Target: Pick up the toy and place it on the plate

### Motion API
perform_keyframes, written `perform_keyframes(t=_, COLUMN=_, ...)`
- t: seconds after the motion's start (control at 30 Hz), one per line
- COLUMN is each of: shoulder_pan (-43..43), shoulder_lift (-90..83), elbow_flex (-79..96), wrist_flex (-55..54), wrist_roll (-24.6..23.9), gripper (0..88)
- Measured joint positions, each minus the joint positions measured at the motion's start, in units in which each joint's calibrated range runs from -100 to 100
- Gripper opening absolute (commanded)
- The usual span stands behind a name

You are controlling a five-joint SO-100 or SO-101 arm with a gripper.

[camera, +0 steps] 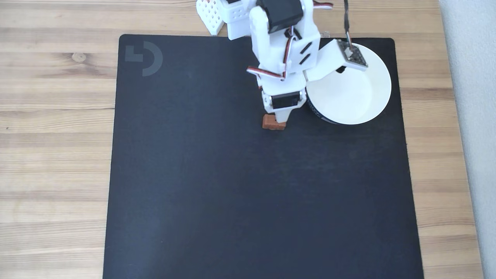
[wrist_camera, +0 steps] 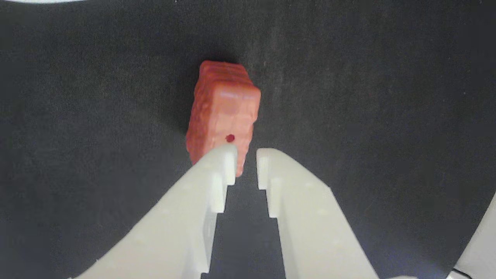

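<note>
The toy point(wrist_camera: 223, 116) is seen lying on the black mat point(camera: 232, 193) in the wrist view, just beyond the tips of the claw point(wrist_camera: 246, 155). The fingers are set a little apart, with only a narrow gap between them, and nothing is held. The left fingertip point(wrist_camera: 221, 159) overlaps the toy's near end in this view; whether it touches the toy or hangs above it cannot be told. In the fixed view the toy point(camera: 273, 123) is found just under the claw's tip point(camera: 281, 118), near the left side of the plate point(camera: 372, 97), which rests on the mat's upper right part. The mat is spread over a wooden counter point(camera: 58, 116).

The step in hand is judged to be the grasp, and the task is at an early stage, since the toy is not yet lifted. The gap appears narrower than the toy, so the fingers would best be spread wider before anything else is done. The claw is also offset: the gap lies to the right of the toy's middle in the wrist view, so a small shift to the left is called for. Only then should the claw be lowered, with one finger on each long side, and closed. If it is lowered as it stands, the toy may be pushed away or tipped.
</note>
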Motion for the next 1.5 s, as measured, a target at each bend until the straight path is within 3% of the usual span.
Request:
perform_keyframes(t=0.13, shoulder_pan=0.2, shoulder_lift=0.0, elbow_flex=0.0, wrist_flex=0.0, wrist_roll=-2.6, gripper=2.6)
perform_keyframes(t=0.67, shoulder_pan=0.2, shoulder_lift=0.1, elbow_flex=-6.9, wrist_flex=10.4, wrist_roll=-2.8, gripper=2.9)
perform_keyframes(t=0.87, shoulder_pan=2.0, shoulder_lift=0.1, elbow_flex=-6.9, wrist_flex=14.4, wrist_roll=-3.0, gripper=36.2)
perform_keyframes(t=1.03, shoulder_pan=2.4, shoulder_lift=0.2, elbow_flex=-7.0, wrist_flex=19.2, wrist_roll=-2.9, gripper=35.3)
perform_keyframes(t=1.5, shoulder_pan=2.0, shoulder_lift=0.2, elbow_flex=-7.1, wrist_flex=19.2, wrist_roll=-3.2, gripper=35.3)
